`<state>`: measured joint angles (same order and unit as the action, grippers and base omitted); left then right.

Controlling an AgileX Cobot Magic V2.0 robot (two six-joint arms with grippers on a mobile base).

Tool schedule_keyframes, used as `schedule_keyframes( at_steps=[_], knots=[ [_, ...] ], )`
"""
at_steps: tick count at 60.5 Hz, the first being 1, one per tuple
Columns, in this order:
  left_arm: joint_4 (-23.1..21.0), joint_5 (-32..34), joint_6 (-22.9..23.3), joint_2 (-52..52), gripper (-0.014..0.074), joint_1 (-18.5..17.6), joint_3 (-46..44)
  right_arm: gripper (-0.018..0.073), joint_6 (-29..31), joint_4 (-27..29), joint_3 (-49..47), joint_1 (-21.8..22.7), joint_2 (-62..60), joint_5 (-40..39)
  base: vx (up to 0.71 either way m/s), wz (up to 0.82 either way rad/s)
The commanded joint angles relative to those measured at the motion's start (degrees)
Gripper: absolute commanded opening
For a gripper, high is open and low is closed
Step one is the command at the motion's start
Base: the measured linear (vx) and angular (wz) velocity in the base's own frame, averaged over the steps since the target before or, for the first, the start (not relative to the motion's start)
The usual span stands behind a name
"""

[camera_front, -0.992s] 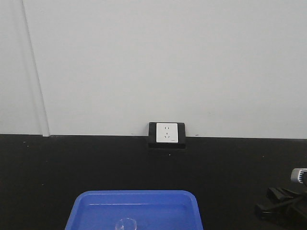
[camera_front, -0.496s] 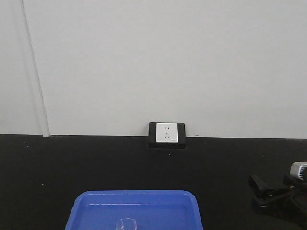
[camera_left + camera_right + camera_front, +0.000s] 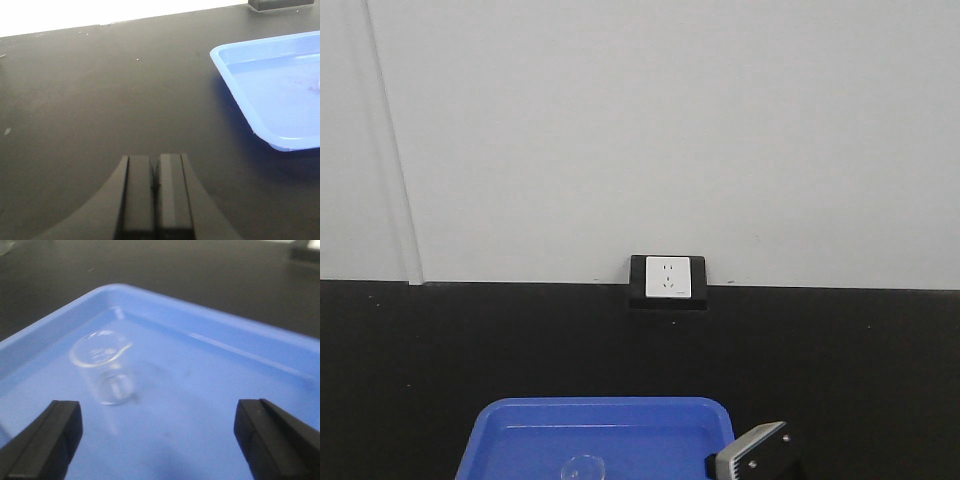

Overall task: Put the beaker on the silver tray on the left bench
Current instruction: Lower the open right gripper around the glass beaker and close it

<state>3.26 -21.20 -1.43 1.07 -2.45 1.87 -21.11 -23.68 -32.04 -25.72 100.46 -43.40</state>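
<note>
Thin clear glass in the beaker: likely light, rigid, slick and easy to crack, so best taken with a gentle squeeze across the straight wall around mid-height, below the flared rim. Standing upright on the floor of the blue tray, left of centre in the right wrist view and touching none of its walls; from the front, no more than a faint round rim at the bottom edge. Probably apt to skate on the smooth plastic if one finger meets it first, so worth centring before closing. Wide spread on the right gripper, nothing held, dark fingers at either lower corner of its own view, low over the tray and pointed into it, with the beaker ahead and nearer the left finger, not yet between the two. From the front, only a grey housing of that arm showing at the tray's near right corner. Pressed together and empty, the left gripper, low over the bare black bench top just beside the tray's left edge. No silver tray in any view; judged to be the reach-in stage, with lift and carry yet to come.
</note>
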Motion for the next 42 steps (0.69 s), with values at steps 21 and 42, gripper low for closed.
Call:
schedule_keyframes(
  at_steps=[21,42],
  knots=[
    [-0.1,4.3,0.1,0.4,0.0001,-0.4,1.1,0.0631,-0.5,0.8,-15.9,-7.3,13.4,-4.8,0.00,0.00],
    [-0.1,4.3,0.1,0.4,0.0001,-0.4,1.1,0.0581,-3.6,0.6,-25.8,-7.4,20.9,-3.9,0.00,0.00]
  ],
)
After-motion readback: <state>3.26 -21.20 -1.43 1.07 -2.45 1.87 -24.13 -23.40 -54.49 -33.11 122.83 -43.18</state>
